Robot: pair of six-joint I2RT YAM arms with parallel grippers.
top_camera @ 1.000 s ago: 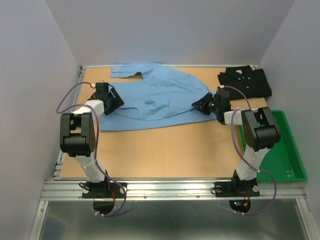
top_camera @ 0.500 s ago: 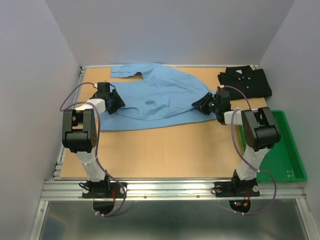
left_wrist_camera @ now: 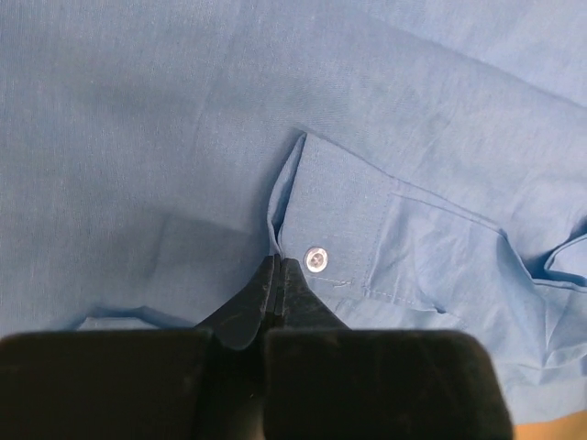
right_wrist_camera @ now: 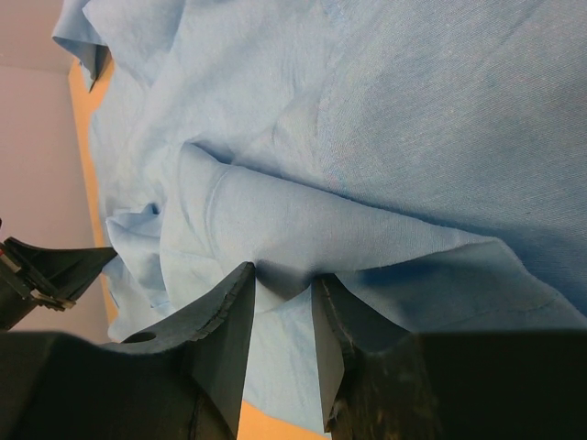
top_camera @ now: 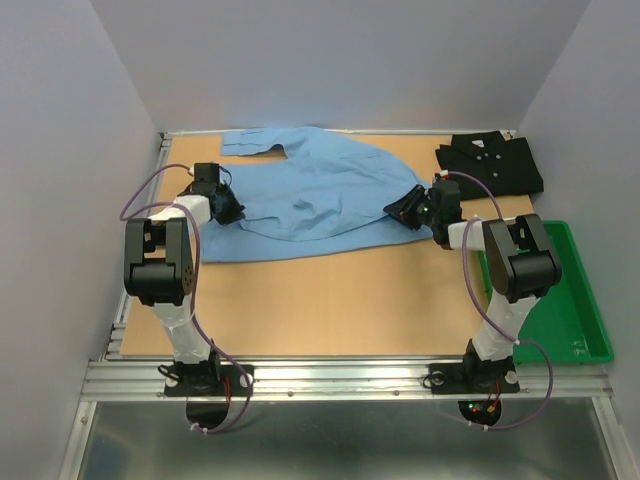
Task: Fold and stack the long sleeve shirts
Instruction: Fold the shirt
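A light blue collared cloth shirt [top_camera: 310,195] is spread across the far middle of the brown wooden desk [top_camera: 330,300], with one sleeve stretched along the far edge. A black folded button-front shirt [top_camera: 490,160] is laid at the far right corner, apart from the blue one. A green plastic tray [top_camera: 575,300] is set at the right side of the desk. At the blue garment's left edge, the left fingers [left_wrist_camera: 246,312] are pressed together on a raised fold of its cuff [left_wrist_camera: 344,220], just beside a small pale button [left_wrist_camera: 315,259]. At its right edge, the right fingers [right_wrist_camera: 220,321] are held narrowly apart, and a ridge of the same fabric lies loose between them.
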